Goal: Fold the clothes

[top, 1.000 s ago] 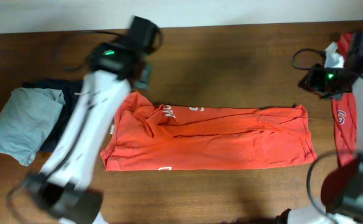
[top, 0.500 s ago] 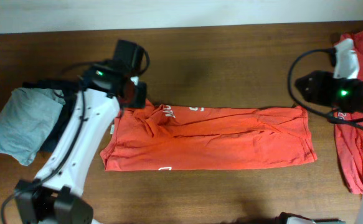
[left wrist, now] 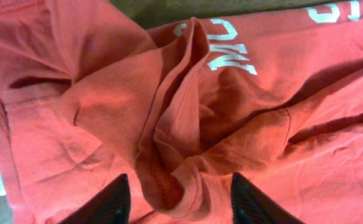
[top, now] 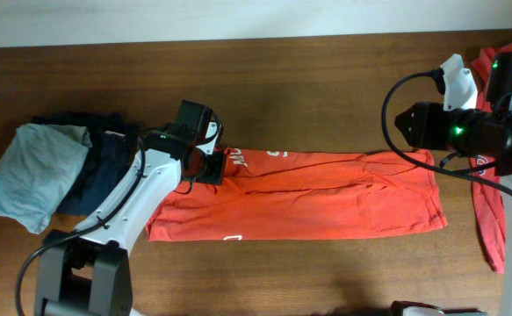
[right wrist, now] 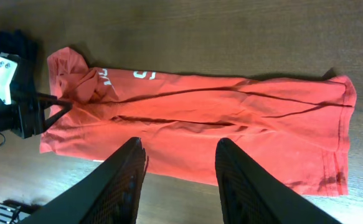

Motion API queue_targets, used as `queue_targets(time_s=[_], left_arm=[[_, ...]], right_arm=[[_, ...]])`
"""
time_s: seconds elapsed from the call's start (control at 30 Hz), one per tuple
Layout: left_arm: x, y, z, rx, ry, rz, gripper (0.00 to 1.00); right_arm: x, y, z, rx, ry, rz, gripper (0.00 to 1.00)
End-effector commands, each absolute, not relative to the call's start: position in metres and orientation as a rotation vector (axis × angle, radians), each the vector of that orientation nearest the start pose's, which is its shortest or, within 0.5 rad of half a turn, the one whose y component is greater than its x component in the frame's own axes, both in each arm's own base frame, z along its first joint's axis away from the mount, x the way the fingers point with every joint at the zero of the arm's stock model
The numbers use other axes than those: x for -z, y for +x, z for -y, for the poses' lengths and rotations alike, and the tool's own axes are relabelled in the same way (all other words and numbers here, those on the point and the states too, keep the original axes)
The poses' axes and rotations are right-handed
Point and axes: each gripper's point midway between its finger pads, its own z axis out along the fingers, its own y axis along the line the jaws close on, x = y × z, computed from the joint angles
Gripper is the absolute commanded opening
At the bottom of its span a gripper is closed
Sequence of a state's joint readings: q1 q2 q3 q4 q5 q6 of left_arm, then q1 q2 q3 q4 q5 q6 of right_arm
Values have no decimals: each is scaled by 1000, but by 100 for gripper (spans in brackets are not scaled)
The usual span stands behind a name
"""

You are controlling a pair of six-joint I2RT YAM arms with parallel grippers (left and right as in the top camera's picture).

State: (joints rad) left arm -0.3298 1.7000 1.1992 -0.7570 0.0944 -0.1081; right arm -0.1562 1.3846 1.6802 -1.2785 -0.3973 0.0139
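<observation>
One orange-red T-shirt, lengthwise-folded on desk: left jaws parted astride its bunched collar end (presumably to pinch), right jaws parted, empty, above.

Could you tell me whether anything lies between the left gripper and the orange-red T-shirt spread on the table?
Nothing visible does. The left gripper hangs right over the bunched end of the T-shirt, jaws open astride a raised fold, with only fabric beneath.
</observation>
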Motion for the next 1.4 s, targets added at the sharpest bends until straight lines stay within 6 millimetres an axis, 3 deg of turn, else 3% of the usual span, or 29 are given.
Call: queue_targets(time_s=[0.0,0.1,0.23,0.37,0.53,0.9,1.03,1.17,1.23,1.27,1.37], left_arm=[[-76,344,148,264,507,-2796,30],[-81,339,161,346,596,-2774,11],[-87,326,172,385,820,-2719,1],[-83,304,171,359,1089,-2690,1],[-81,292,168,364,1191,-2692,1],[-78,274,161,379,1161,-2798,1],[-80,280,163,378,1099,-2803,21],[-93,304,173,375,1040,-2718,44],[-103,318,179,375,999,-2673,68],[-108,327,183,381,965,-2645,74],[-117,350,191,368,920,-2553,79]], right_arm=[[-310,324,-16,-425,47,-2495,41],[-310,324,-16,-425,47,-2495,41],[-310,324,-16,-424,46,-2494,41],[-310,324,-16,-423,46,-2493,42],[-307,326,-15,-425,51,-2504,42],[-301,330,-15,-430,56,-2522,43],[-301,330,-15,-431,56,-2523,43],[-301,330,-15,-431,56,-2523,43],[-301,330,-15,-431,56,-2523,43],[-301,330,-15,-431,56,-2523,44],[-301,330,-15,-431,56,-2523,44]])
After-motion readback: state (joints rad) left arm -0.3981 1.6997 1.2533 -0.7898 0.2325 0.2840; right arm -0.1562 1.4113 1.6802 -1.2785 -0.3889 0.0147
